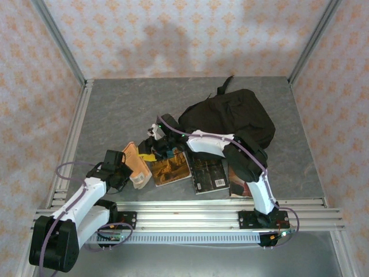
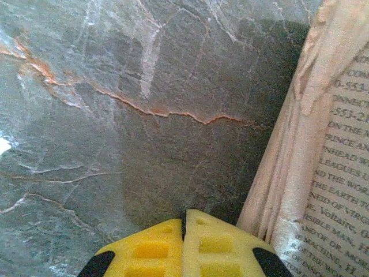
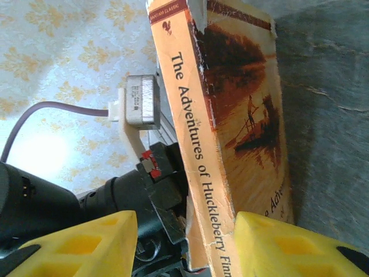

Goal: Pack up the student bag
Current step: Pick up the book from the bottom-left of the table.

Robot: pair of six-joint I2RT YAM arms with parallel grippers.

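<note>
While the right fingers (image 3: 288,248) stand apart astride the spine of the Huckleberry Finn paperback (image 3: 230,115) — a gap showing by the lower-left one — the left fingers (image 2: 202,251) are pressed shut just beside a curled paperback (image 2: 346,173). Upper centre of the overhead frame, the student bag (image 1: 230,118) lies on the tabletop (image 1: 115,109).

Top camera looks down from behind; wrist cameras skim the table (image 2: 144,115) closely, right's paperback (image 3: 242,133) probably appearing overhead too.
</note>
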